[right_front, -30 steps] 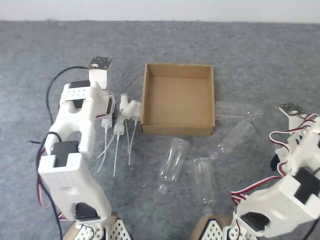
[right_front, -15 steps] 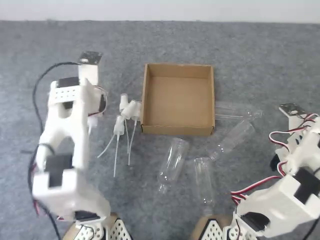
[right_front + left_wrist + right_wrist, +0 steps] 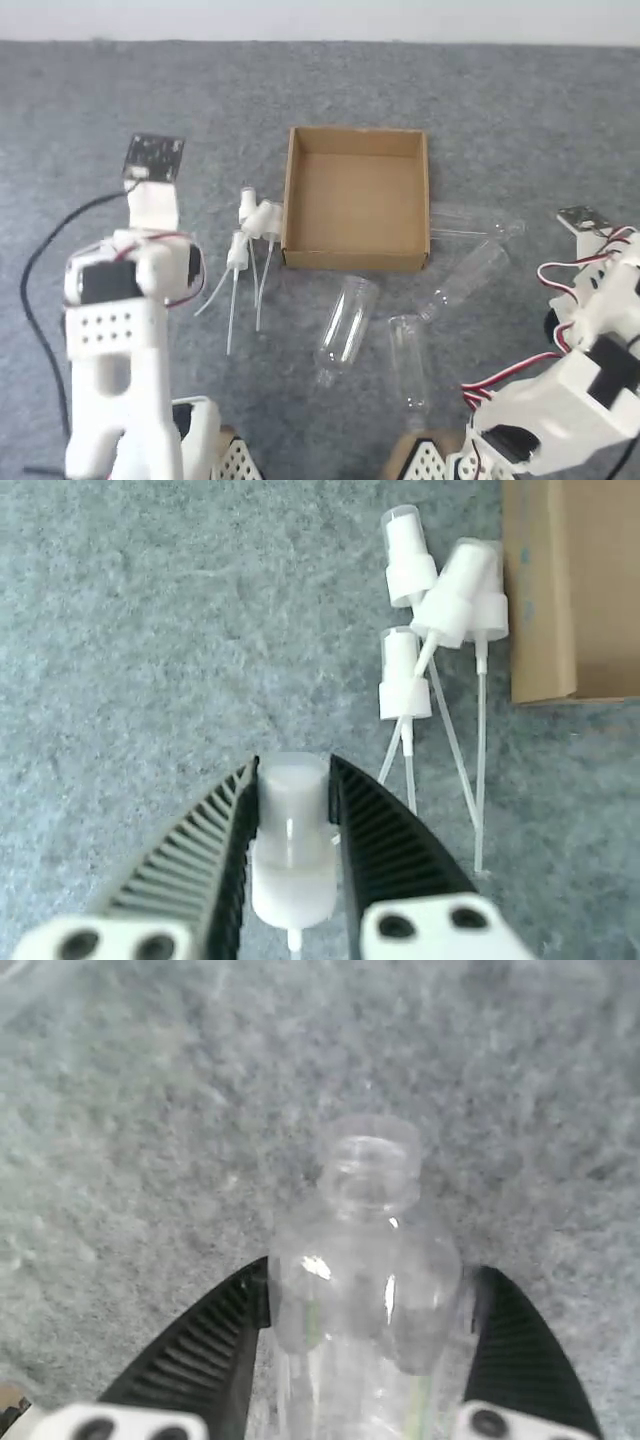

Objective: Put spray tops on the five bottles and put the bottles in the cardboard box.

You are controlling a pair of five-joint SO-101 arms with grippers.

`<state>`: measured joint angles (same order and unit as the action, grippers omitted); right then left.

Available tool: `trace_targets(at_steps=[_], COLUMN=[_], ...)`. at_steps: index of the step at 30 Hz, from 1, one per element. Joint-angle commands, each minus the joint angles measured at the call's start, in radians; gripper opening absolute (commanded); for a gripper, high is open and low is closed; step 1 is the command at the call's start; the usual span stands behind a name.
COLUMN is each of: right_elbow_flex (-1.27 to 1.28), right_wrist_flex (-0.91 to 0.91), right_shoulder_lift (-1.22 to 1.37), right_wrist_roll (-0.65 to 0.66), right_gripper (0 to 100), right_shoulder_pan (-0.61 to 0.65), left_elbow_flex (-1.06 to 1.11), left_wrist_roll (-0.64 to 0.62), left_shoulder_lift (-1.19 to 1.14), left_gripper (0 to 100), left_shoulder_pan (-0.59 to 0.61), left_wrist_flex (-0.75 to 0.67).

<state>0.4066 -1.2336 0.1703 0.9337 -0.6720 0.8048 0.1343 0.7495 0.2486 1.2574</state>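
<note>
My left gripper (image 3: pixel 292 770) is shut on a white spray top (image 3: pixel 292 850), held above the grey carpet. Four more spray tops (image 3: pixel 440 600) lie in a loose cluster close to the cardboard box (image 3: pixel 560 590). From above, those spray tops (image 3: pixel 252 225) lie left of the box (image 3: pixel 355 262), and the left arm (image 3: pixel 115 330) stands raised over the near left. My right gripper (image 3: pixel 370 1275) is open around a clear bottle (image 3: pixel 365 1175), its open neck pointing away from the camera. Several empty clear bottles (image 3: pixel 345 318) lie on the carpet in front of and right of the box.
The box's inside (image 3: pixel 355 200) holds nothing. The right arm (image 3: pixel 590 340) stands at the near right edge. One bottle (image 3: pixel 408 360) lies near the arm bases, another (image 3: pixel 465 275) by the box's front right corner, a third (image 3: pixel 480 222) beside its right wall.
The left arm has risen and drawn back towards the near side, taking one spray top away from the cluster. The right arm has kept still.
</note>
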Motion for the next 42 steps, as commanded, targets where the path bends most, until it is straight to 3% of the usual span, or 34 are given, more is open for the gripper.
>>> trace_targets(at_steps=[1, 9, 23, 32, 37, 42], right_elbow_flex=[-0.046, -0.046, -0.040, -0.046, -0.054, -0.121], right_wrist_flex=[-0.004, -0.002, 0.070, 0.067, 0.065, -0.047], right_shoulder_lift=[-0.127, -0.182, -0.051, -0.018, -0.030, -0.174], right_wrist_roll=[0.018, 0.017, 0.060, 0.058, 0.064, 0.052], right_gripper=[27.7, 30.9, 30.0, 14.6, 0.6, 0.6], right_shoulder_pan=[0.047, 0.150, 0.051, 0.048, 0.056, 0.102], left_elbow_flex=[0.099, 0.160, 0.160, 0.160, 0.156, 0.050], left_wrist_roll=[0.005, 0.008, 0.008, 0.005, 0.003, 0.008], left_shoulder_lift=[0.143, 0.146, 0.146, 0.146, 0.152, 0.157], left_gripper=[1, 1, 1, 1, 1, 1], left_shoulder_pan=[0.015, 0.012, 0.009, 0.008, 0.009, 0.015], left_wrist_flex=[-0.066, -0.123, -0.124, -0.123, -0.124, -0.121])
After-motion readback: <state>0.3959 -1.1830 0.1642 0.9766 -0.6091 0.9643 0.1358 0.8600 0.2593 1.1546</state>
